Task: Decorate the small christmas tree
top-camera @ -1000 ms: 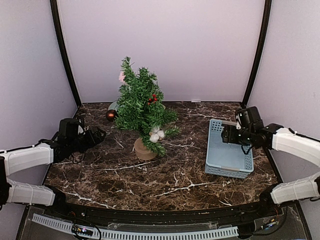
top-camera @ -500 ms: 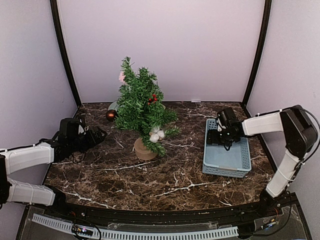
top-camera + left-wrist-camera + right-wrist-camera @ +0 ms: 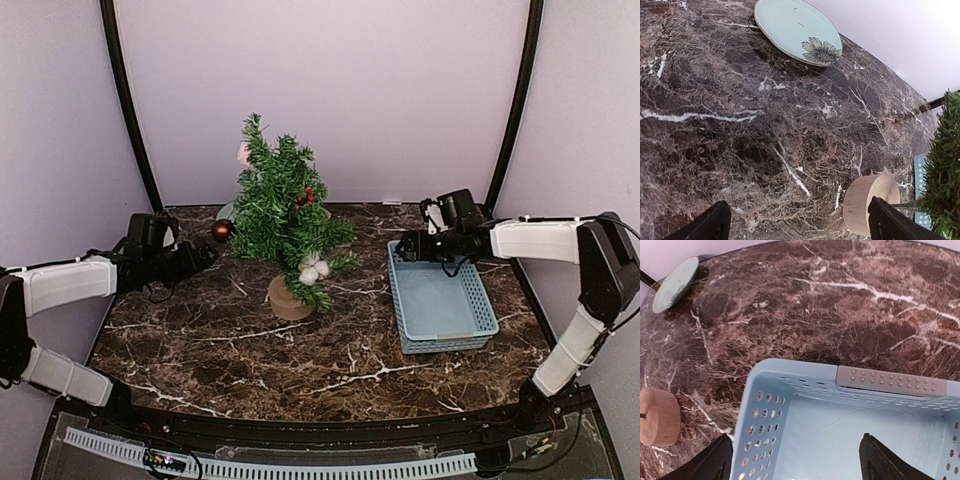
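Over the blue basket (image 3: 790, 371), right tool (image 3: 795, 460) hangs wide, empty. Near the small christmas tree (image 3: 280, 210), left tool (image 3: 800, 226) is wide too.

Soft, even light falls from overhead on the dark marble table (image 3: 330, 350), and we see only a faint shadow beneath the small christmas tree (image 3: 285, 215). In the left wrist view the wall at 1 o'clock burns out white and the tree at 4 o'clock goes soft. Both wrist views bend at the edges.
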Controlling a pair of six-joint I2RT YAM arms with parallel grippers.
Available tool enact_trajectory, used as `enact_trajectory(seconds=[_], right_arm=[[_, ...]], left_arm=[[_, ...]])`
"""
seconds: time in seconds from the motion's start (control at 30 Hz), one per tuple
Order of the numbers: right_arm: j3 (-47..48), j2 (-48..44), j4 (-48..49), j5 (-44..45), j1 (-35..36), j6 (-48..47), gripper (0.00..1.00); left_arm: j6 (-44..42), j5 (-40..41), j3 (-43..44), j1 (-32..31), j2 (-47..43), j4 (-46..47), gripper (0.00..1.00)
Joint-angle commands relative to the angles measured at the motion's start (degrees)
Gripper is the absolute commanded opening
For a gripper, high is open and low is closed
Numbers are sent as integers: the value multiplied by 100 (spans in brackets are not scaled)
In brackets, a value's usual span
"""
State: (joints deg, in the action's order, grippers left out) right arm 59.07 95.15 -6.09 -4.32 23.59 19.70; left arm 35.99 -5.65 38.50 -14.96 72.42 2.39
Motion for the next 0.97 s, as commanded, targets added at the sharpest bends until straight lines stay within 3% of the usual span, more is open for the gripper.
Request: enact_trajectory(seconds=[0.0, 0.3, 0.67, 0.93], right_arm=[[-140, -845, 338, -71, 16, -174, 92], [-189, -1266, 380, -286, -4, -197, 98], [-575, -1358, 811, -375, -59, 43, 98], [-634, -1443, 854, -400, -99, 55, 98]], left_arm=[[-567, -254, 808, 99, 520, -863, 99], [-967, -40, 1284, 107, 571, -1111, 99], [-392, 753, 1225, 116, 719, -1476, 99], [-427, 823, 1149, 116, 581, -1298, 99]])
